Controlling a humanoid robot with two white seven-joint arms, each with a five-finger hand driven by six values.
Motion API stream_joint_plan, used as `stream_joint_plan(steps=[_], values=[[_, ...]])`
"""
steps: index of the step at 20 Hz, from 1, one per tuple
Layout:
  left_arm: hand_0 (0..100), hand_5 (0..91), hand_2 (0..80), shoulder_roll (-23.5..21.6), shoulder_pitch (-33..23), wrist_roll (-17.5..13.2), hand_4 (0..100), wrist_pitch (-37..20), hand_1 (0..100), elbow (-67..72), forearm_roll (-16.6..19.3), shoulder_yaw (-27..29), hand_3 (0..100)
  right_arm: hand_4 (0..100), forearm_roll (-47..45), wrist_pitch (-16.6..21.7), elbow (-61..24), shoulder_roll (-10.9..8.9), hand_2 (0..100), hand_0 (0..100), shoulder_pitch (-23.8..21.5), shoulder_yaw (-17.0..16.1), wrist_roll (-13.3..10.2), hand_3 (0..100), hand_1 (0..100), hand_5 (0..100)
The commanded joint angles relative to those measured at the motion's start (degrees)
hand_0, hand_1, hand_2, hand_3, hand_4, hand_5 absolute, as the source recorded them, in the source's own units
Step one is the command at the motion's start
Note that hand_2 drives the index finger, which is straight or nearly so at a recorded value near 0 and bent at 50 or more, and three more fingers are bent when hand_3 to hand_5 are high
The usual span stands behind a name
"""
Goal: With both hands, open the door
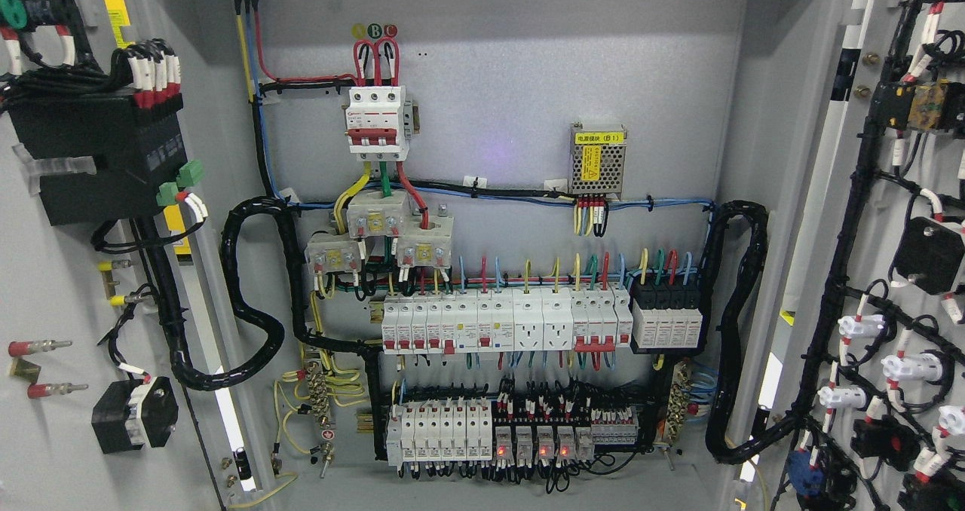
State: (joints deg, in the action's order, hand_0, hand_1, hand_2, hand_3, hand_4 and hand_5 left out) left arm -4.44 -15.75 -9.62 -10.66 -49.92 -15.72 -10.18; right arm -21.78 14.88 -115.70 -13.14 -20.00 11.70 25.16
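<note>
The electrical cabinet stands with both doors swung wide. The left door (pixel 53 285) shows its inner face at the picture's left, carrying a black module and wired parts. The right door (pixel 889 194) shows its inner face at the right, lined with black cable looms and white-capped switch backs. Between them the grey back panel (pixel 490 66) is fully exposed. Neither of my hands nor arms shows anywhere in the head view.
On the back panel sit a red-and-white main breaker (pixel 377 123), a small power supply with a yellow label (pixel 598 160), a row of white breakers (pixel 505 321) and a lower relay row with red lights (pixel 520 432). Thick black cable conduits (pixel 249 300) loop to each door.
</note>
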Motion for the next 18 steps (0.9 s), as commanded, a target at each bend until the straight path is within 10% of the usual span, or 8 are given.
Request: stream_joint_plan(steps=[1,5,11,18], values=[[0,0.0,0.0,-4.4,-5.9,-5.7,0,1.9,0,-51.6,0.1,-1.0,0,0,-0.3,3.2,-4.0,-3.65,0,22,-7.1,-10.1,0.0,0,0,0],[0,0.0,0.0,-4.7,-5.9,-20.9,0,1.8,0,-59.7,0.2,-0.4,0,0,-6.1,3.9,-4.0,-3.82,0,22,-7.2,-14.8,0.0,0,0,0],[0,0.0,0.0,-4.6,-6.1,-20.4,0,1.8,0,-69.3,0.3,0.7,0,0,-12.4,4.2,-4.1,-6.98,0,22,-6.4,-20.2,0.0,0,0,0],[0,0.0,0.0,-4.8,-5.9,-12.4,0,-3.8,0,-70.8,-0.4,8.6,0,0,-13.7,3.9,-4.0,-10.06,0,22,-2.0,-20.9,-0.1,0,0,0]])
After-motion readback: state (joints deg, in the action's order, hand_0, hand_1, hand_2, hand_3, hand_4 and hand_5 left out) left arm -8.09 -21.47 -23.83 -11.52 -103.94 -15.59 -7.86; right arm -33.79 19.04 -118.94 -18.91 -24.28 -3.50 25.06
